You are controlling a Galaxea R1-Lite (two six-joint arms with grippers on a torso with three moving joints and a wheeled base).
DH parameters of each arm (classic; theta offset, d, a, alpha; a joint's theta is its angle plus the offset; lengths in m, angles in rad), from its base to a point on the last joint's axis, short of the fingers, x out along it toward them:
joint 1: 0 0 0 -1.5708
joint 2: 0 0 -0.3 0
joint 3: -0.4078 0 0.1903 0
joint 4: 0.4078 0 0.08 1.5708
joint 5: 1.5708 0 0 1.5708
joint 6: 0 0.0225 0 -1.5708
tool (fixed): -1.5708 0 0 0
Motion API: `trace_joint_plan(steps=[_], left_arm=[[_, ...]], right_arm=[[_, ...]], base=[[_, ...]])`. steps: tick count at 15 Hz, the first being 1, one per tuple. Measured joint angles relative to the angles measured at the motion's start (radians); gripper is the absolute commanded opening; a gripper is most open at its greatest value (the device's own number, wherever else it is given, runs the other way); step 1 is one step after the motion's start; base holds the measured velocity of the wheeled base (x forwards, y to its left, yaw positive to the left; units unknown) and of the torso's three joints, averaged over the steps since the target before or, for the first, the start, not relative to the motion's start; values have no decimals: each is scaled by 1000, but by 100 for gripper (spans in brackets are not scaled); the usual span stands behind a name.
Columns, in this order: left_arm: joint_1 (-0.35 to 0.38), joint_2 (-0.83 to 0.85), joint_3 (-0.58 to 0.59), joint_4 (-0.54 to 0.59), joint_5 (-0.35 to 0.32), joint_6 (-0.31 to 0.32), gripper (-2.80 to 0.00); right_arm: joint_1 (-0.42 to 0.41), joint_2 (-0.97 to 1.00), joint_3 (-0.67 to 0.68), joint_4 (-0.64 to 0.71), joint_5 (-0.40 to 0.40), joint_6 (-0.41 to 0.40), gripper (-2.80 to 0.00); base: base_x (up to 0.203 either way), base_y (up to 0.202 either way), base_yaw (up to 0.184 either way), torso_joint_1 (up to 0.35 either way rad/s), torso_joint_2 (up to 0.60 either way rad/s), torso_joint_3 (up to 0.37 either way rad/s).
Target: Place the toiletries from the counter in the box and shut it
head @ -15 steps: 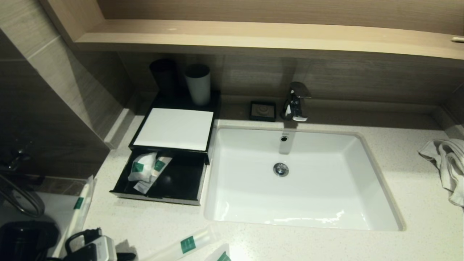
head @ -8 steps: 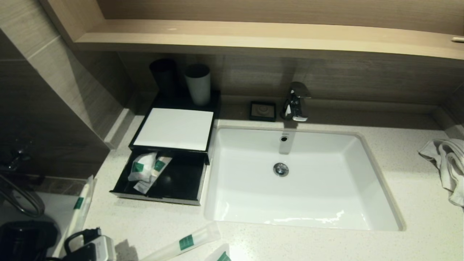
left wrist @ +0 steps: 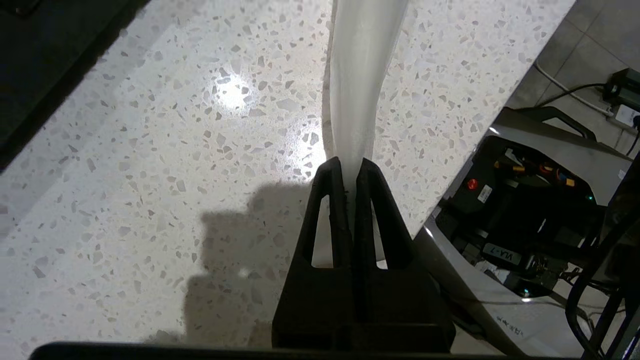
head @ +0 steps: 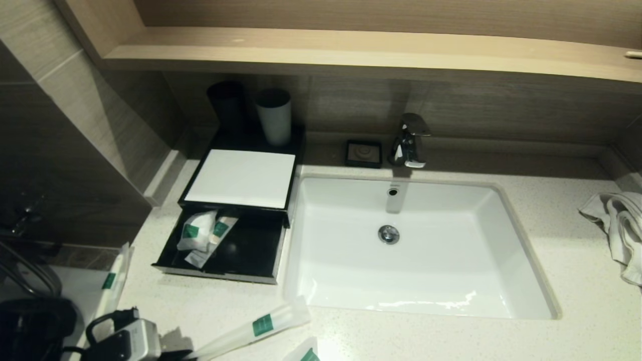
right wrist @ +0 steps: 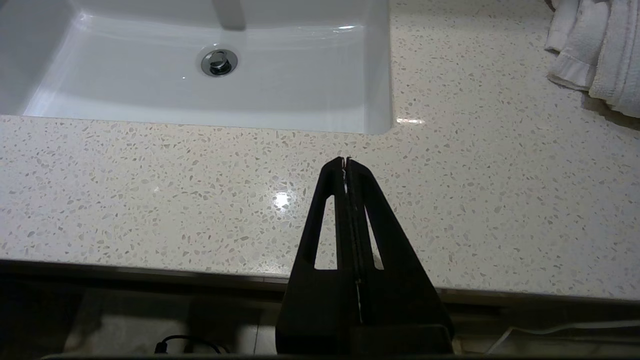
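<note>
The black box (head: 281,240) stands left of the sink with its drawer pulled open; a few white packets with green labels (head: 200,233) lie in the drawer. My left gripper (head: 186,354) is at the counter's front left, shut on the end of a long white packet with a green label (head: 261,325). In the left wrist view the packet (left wrist: 362,75) runs away from the shut fingertips (left wrist: 350,167), over the counter. A second long packet (head: 111,281) lies at the counter's left edge, and a third (head: 307,354) at the front. My right gripper (right wrist: 345,161) is shut and empty over the counter's front edge.
The white sink (head: 526,281) fills the middle of the counter, with the tap (head: 410,140) behind it. Two cups (head: 274,116) stand on the box's back. A small black dish (head: 363,153) sits by the tap. A white towel (head: 619,230) lies at the right.
The long packet in my left gripper has shifted up and to the right over the counter, and the left gripper has moved slightly with it. The rest is still.
</note>
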Motion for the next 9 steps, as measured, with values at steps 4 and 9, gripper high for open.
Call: trace_joint_plan(steps=[4, 9], left_arm=[[-44, -19, -34, -4, -6, -49, -280], [-153, -65, -120, -2, -7, -273, -280]], right_arm=[[0, 0, 0, 0, 0, 0, -280], [0, 0, 0, 0, 0, 0, -280]], base=[[0, 0, 0, 0, 0, 0], [0, 0, 0, 0, 0, 0]])
